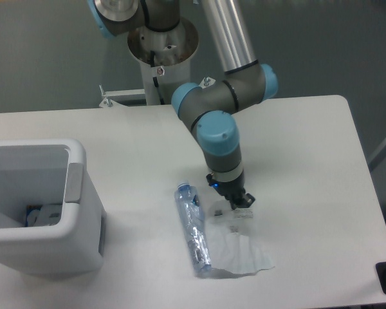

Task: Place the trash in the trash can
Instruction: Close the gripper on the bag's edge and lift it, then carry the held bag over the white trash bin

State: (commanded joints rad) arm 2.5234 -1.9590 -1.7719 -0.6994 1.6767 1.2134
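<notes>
A white worktop (309, 161) carries a crushed clear bottle (192, 228) with a blue cap, a flat crinkled clear plastic bag (241, 251) and, at the left edge, a boxy white bin (48, 212). The arm (219, 122) reaches down from its round base at the back, its grey and light blue joints bent over the middle of the worktop, and the dark tool (239, 201) at its end sits low over the upper end of the bag, right at the small printed white label (242, 214). The tool's fingers are too small and dark against the bag to show whether they are clenched or released, so it cannot be told if the bag is pinched. The bag lies flat on the worktop, spreading from under the tool toward the near edge, with its lower corner fanning out to the right. The bottle lies on its side just left of the bag, its capped end pointing away from the camera and its other end toward the near edge, where it touches or overlaps the bag's left side. Both pieces are well apart from the bin, which stands upright with its opening facing up. Inside the bin, low against the wall, some white and blue items (42, 215) can be seen, too small to identify.
</notes>
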